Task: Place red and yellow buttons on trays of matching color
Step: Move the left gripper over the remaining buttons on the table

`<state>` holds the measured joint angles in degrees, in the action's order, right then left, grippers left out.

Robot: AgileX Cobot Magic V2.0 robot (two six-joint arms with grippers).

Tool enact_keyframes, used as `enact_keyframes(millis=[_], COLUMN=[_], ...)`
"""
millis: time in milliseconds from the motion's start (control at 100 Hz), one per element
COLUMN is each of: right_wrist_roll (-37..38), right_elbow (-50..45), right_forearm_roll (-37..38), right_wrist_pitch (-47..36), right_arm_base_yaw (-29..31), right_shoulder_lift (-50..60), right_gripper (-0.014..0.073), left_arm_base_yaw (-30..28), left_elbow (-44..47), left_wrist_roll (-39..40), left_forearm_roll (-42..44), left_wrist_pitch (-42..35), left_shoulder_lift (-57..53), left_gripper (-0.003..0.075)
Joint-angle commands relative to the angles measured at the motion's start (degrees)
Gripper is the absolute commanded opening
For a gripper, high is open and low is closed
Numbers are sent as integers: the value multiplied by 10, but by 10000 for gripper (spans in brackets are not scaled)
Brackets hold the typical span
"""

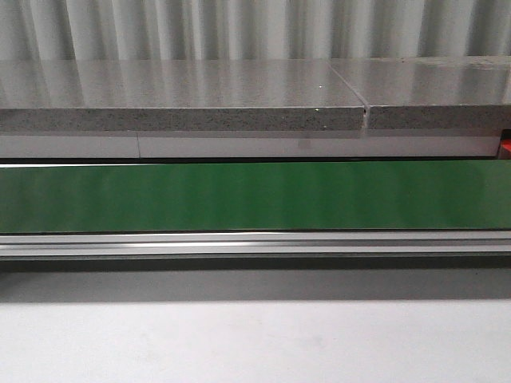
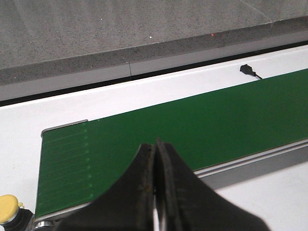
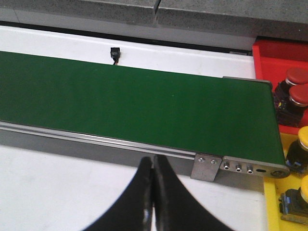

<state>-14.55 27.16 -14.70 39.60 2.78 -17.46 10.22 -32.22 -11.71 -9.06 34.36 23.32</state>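
Note:
In the right wrist view two red buttons (image 3: 294, 77) sit in a red tray (image 3: 267, 55) past the belt's end, and two yellow buttons (image 3: 303, 137) sit in a yellow tray (image 3: 272, 202) beside it. My right gripper (image 3: 153, 161) is shut and empty over the white table, short of the belt's rail. In the left wrist view one yellow button (image 2: 8, 209) stands by the belt's other end. My left gripper (image 2: 156, 144) is shut and empty over the belt's near edge. No gripper or button shows in the front view.
A green conveyor belt (image 1: 255, 195) with a metal rail (image 1: 255, 243) runs across the white table (image 1: 255, 335). Behind it lies a grey stone ledge (image 1: 184, 118). A small black sensor (image 3: 114, 52) sits on the white strip beyond the belt.

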Motion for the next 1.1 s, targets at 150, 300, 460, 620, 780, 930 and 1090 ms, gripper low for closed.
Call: enact_keyframes(millis=[150, 300, 460, 620, 780, 930, 1090], right_wrist_roll=[-4, -4, -4, -4, -4, -4, -4], right_elbow=[14, 14, 14, 14, 14, 14, 14], right_forearm_roll=[-6, -6, -6, -6, -6, -6, -6], right_wrist_pitch=[-33, -33, -33, -33, -33, -33, -33], right_arm_base_yaw=[-1, -1, -1, -1, -1, -1, -1], right_shoulder_lift=[-5, -5, -5, -5, -5, -5, -5], right_gripper=[-66, -66, -66, -66, -66, -66, -66], left_arm_base_yaw=[-12, -60, -126, -180, -236, -288, -318], left_elbow=[-73, -135, -189, -224, -271, -325, -393], left_wrist_roll=[55, 97, 97, 97, 114, 124, 124], left_forearm_roll=[16, 47, 50, 48, 43, 37, 29], left_wrist_pitch=[-51, -6, 50, 66, 125, 205, 308], left_shoulder_lift=[100, 184, 273, 337, 392, 450, 531], left_gripper=[-20, -20, 76, 364, 554, 529, 512])
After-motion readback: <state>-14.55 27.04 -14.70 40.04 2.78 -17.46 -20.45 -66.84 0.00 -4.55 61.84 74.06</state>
